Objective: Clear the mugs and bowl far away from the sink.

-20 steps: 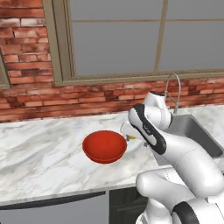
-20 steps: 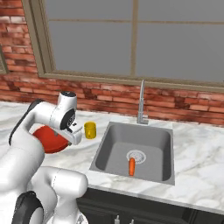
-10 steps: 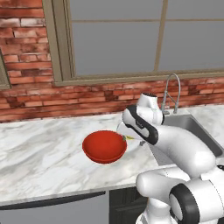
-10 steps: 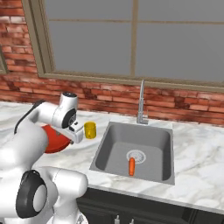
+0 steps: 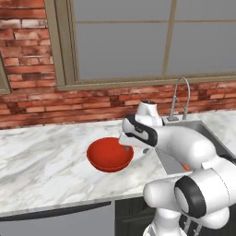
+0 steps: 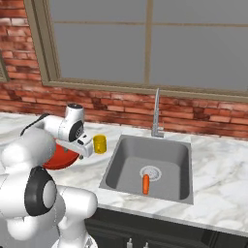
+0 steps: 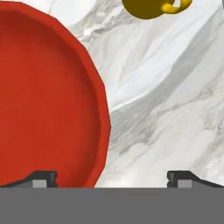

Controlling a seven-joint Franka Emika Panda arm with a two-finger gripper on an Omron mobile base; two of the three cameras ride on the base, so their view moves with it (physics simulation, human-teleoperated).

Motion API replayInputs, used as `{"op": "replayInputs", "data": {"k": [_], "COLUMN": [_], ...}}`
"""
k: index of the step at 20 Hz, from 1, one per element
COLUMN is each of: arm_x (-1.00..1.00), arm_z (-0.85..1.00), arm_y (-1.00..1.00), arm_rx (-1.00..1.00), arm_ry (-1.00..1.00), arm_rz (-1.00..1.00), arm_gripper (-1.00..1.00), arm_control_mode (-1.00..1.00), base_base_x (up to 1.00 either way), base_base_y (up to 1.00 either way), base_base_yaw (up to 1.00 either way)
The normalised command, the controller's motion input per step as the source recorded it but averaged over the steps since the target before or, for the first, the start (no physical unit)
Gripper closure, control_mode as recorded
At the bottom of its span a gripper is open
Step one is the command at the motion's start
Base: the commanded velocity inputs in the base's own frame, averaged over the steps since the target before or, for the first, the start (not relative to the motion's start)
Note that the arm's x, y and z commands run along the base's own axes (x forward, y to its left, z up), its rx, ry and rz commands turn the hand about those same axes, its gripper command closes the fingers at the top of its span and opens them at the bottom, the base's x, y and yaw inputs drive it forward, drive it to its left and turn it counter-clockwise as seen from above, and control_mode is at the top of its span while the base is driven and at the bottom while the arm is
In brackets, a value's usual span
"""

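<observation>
The red bowl (image 5: pixel 109 154) sits on the marble counter, left of the sink (image 6: pixel 150 162). My gripper (image 7: pixel 111 179) hangs open just above the bowl's right rim. One fingertip (image 7: pixel 41 178) is over the bowl's inside and the other fingertip is over bare counter. In the left base view the gripper (image 5: pixel 127 148) is at the bowl's sink-side edge. A yellow mug (image 6: pixel 100 144) stands between the bowl (image 6: pixel 59 157) and the sink, and it also sits at the top of the hand view as the yellow mug (image 7: pixel 148 8). Nothing is held.
An orange carrot (image 6: pixel 146 184) lies by the drain in the basin. The chrome faucet (image 6: pixel 156 114) rises behind the sink, against the brick wall under the window. Open marble counter (image 5: pixel 41 161) stretches to the left of the bowl.
The hand has swung a little to the left and down, toward the bowl's rim. Its jaws stay wide. Bowl and mug have not moved.
</observation>
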Motion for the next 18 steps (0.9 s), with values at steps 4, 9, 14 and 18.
{"op": "replayInputs", "data": {"k": [4, 9, 14, 18], "arm_x": [0.25, 0.28, 0.32, 0.21], "arm_z": [-0.34, -0.33, -0.29, -0.25], "arm_y": [0.02, 0.02, 0.05, 0.12], "arm_rx": [0.0, 0.0, 0.0, 0.0], "arm_ry": [0.0, 0.0, 0.0, 0.0], "arm_rz": [0.08, 0.07, 0.05, 0.03], "arm_gripper": [-1.0, -1.0, -1.0, -1.0], "arm_control_mode": [-1.0, -1.0, -1.0, -1.0], "base_base_x": [0.0, 0.0, 0.0, 0.0], "base_base_y": [0.0, 0.0, 0.0, 0.0], "base_base_yaw": [0.0, 0.0, 0.0, 0.0]}}
